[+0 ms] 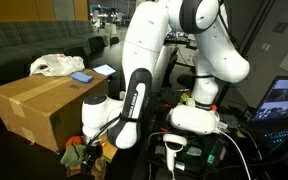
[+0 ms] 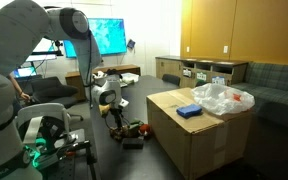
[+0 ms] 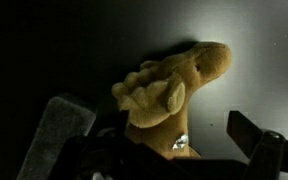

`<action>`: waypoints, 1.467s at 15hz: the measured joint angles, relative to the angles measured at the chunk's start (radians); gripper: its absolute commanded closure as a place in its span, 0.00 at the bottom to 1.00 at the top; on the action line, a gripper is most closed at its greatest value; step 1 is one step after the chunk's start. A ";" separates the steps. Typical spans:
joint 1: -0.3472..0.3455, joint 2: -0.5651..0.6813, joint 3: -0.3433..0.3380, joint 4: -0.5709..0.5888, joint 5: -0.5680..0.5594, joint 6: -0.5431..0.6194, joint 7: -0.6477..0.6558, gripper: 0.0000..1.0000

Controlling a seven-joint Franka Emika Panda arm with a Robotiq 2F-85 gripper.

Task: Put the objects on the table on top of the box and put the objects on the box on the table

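A yellow plush moose (image 3: 169, 85) lies on the dark table between the fingers of my gripper (image 3: 156, 132). The fingers are spread, with a gap between the toy and the right finger. In both exterior views the gripper (image 1: 92, 138) (image 2: 112, 112) is low over a small pile of toys (image 1: 84, 155) (image 2: 134, 130) beside the cardboard box (image 1: 39, 105) (image 2: 189, 145). On the box lie a crumpled clear plastic bag (image 1: 56, 66) (image 2: 224, 98) and a flat blue object (image 1: 81, 77) (image 2: 189, 111).
The robot base (image 1: 194, 118) stands well away from the toys, with cables and a handheld device (image 1: 174, 150) in front. A green sofa (image 1: 24, 45) is behind the box. Monitors (image 2: 106, 35) and a cabinet (image 2: 204, 70) stand further off.
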 measured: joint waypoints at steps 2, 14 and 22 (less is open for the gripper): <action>0.020 0.012 -0.020 0.022 -0.001 -0.003 -0.001 0.00; 0.025 0.083 -0.034 0.080 -0.001 -0.008 -0.008 0.00; 0.024 0.117 -0.055 0.105 0.000 -0.008 -0.008 0.00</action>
